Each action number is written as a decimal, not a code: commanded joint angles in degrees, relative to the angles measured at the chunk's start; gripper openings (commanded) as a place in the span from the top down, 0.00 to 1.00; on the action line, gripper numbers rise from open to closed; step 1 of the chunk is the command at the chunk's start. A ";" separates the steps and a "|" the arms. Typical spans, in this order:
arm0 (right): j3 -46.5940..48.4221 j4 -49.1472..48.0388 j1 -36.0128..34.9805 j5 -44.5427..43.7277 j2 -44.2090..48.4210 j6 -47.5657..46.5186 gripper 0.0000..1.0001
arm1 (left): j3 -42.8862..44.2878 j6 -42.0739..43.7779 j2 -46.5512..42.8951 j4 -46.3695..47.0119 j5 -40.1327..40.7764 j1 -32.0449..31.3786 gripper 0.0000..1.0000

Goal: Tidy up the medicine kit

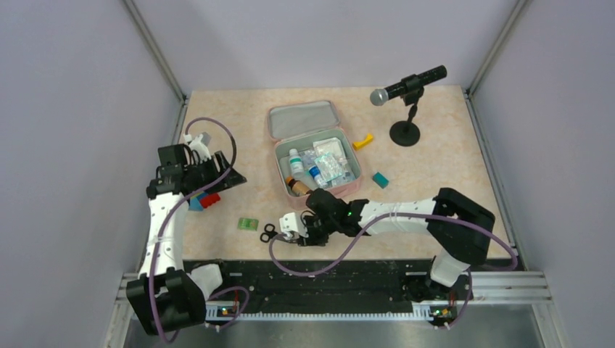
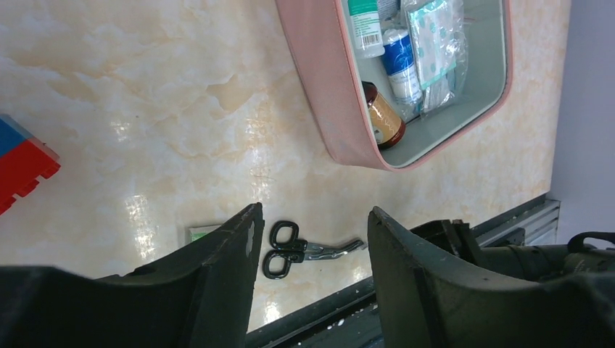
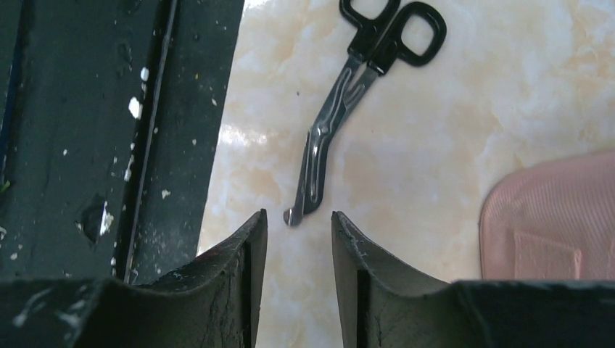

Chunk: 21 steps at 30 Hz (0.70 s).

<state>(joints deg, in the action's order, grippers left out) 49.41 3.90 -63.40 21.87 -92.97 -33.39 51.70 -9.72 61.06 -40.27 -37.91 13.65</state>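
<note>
1. My right end effector (image 3: 297, 217) sits low over the tabletop (image 1: 435, 167), its fingers parted by a narrow gap and holding nothing.
2. The scissors (image 3: 348, 94) lie flat just ahead of it. The blade tip is by my fingertips, and the black handles point toward 1 o'clock in the wrist view.
3. The medicine kit (image 1: 303, 120) lies open mid-tabletop, at 1 o'clock from that end effector in the top view, with bottles (image 1: 295, 161) and packets (image 1: 330, 158) inside.
4. My left end effector (image 2: 312, 214) is spread wide and empty, above the tabletop's 9 o'clock side.

Hovering above the marbled desk (image 2: 145, 109), jaws apart, black-handled scissors (image 2: 290, 250) seen between them. Beyond, open pink case (image 2: 326, 87) holding bottles (image 2: 401, 65) and packets (image 2: 435, 43). Red block (image 2: 22, 170) at left.
</note>
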 commanded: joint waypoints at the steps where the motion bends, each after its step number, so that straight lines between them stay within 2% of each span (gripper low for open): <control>1: 5.11 -3.15 -1.78 -0.07 -4.34 2.85 0.63 | -1.92 -3.27 -0.84 3.23 -1.74 0.91 0.40; 4: 7.88 -3.44 -2.15 -1.04 -7.27 4.39 0.63 | -4.32 -4.60 -1.38 5.98 -2.62 1.56 0.40; 10: 11.56 -2.67 -2.55 -3.02 -10.91 4.49 0.64 | -4.95 -5.15 -3.17 5.75 -4.85 2.25 0.41; 21: 9.75 6.04 -2.53 -0.54 -8.17 2.62 0.59 | -4.77 -5.10 -1.80 7.49 -8.00 2.27 0.41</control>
<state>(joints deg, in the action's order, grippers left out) 58.98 7.33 -65.14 19.68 -103.77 -30.04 46.78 -14.61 59.02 -36.21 -42.87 15.59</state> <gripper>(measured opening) 0.402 0.594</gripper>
